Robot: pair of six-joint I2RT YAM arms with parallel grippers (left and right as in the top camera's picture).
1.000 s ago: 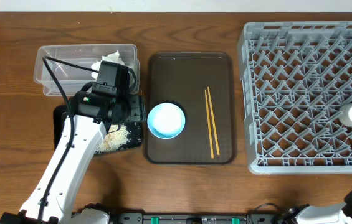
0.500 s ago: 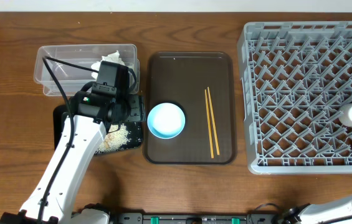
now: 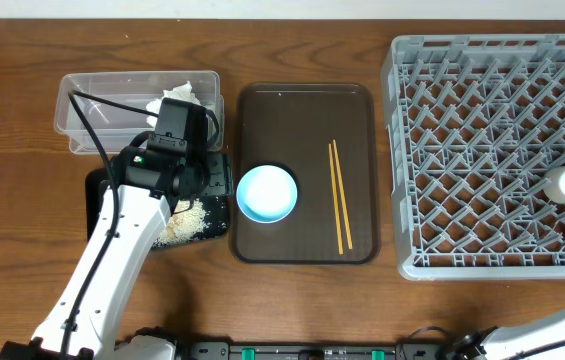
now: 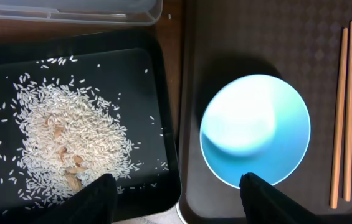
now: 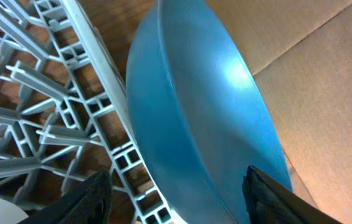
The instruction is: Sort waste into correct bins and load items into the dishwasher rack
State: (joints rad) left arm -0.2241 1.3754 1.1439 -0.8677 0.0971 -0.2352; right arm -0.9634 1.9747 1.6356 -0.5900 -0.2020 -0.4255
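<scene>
left pincer (image 4: 177, 186) hangs apart, empty, above the light-blue bowl (image 4: 255, 130) rim, likely its next pick. right pincer (image 5: 176, 186) straddles the dark blue bowl (image 5: 207, 106) at the rack (image 5: 32, 81); whether it clamps, i cannot tell.

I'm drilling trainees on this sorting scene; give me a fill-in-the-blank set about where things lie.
The shallow tray holding the rice grains is ___.
The crumpled paper lies in the clear ___.
The serving tray under the chopsticks and the light-blue bowl is ___.
Missing words: black; tub; brown.
</scene>
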